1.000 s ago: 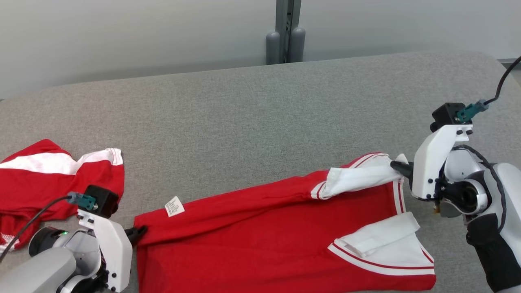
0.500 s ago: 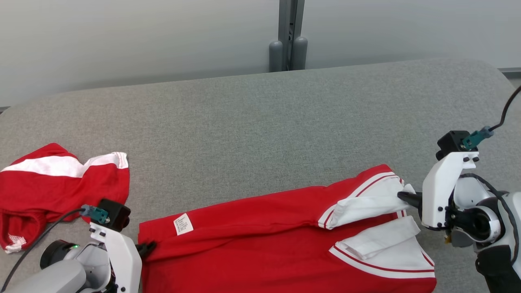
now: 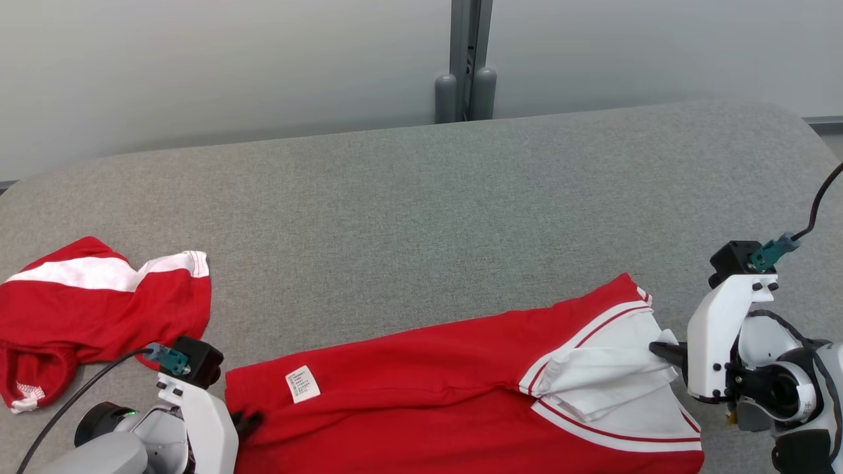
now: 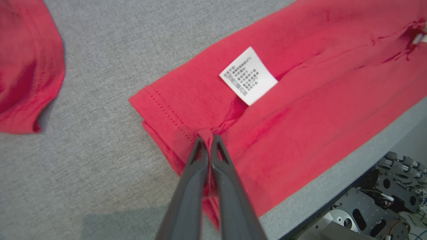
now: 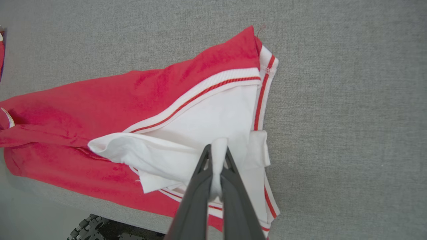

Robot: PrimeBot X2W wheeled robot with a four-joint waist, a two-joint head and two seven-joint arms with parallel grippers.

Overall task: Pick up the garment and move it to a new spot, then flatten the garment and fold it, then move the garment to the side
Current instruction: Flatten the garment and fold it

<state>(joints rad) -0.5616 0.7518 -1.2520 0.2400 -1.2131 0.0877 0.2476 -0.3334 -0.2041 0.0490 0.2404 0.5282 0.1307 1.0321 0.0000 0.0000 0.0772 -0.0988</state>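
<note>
A grey fabric-covered table (image 3: 421,197) carries the red shirt (image 3: 428,395) with white, red-striped sleeves, folded lengthwise along its near edge, white care label (image 3: 302,384) facing up. The left gripper (image 4: 207,139) is pinched tight on the red hem at the shirt's left end, the right gripper (image 5: 218,148) on a fold of white sleeve cloth at its right end. A second red-and-white garment (image 3: 99,309) lies crumpled at the table's left side.
</note>
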